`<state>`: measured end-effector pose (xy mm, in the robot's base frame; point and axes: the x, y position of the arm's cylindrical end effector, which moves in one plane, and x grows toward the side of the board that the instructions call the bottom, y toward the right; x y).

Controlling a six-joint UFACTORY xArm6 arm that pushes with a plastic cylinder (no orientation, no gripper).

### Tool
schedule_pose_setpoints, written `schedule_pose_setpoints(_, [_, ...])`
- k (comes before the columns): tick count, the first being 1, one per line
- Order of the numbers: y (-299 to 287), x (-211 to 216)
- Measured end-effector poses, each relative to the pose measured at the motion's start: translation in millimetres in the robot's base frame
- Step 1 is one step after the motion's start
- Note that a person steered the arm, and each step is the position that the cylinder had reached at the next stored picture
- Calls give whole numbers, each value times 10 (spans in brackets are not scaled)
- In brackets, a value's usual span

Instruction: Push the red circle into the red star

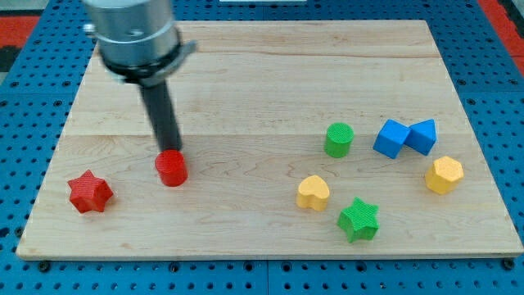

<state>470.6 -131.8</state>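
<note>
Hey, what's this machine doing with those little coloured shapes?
It is a robot arm nudging blocks around a wooden board with a rod. My tip sits right at the top edge of the red circle, which it should push to the red star, lying apart toward the view's left and slightly lower.

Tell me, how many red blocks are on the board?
2. The red star sits near the view's bottom left; the red circle lies to its right, with my tip at its upper edge. None appears hidden.
</note>
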Motion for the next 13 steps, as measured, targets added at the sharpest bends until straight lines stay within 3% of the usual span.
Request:
schedule_pose_setpoints(1, [932, -27])
schedule_pose_setpoints(2, [473, 91])
schedule_pose_setpoints(3, [-567, 91])
schedule_pose_setpoints(4, [-660, 91])
schedule_pose_setpoints(6, [640, 169])
schedule_pose_setpoints(7, [671, 384])
schedule_pose_setpoints(11, [-802, 474])
schedule_pose_setpoints(13, [-800, 474])
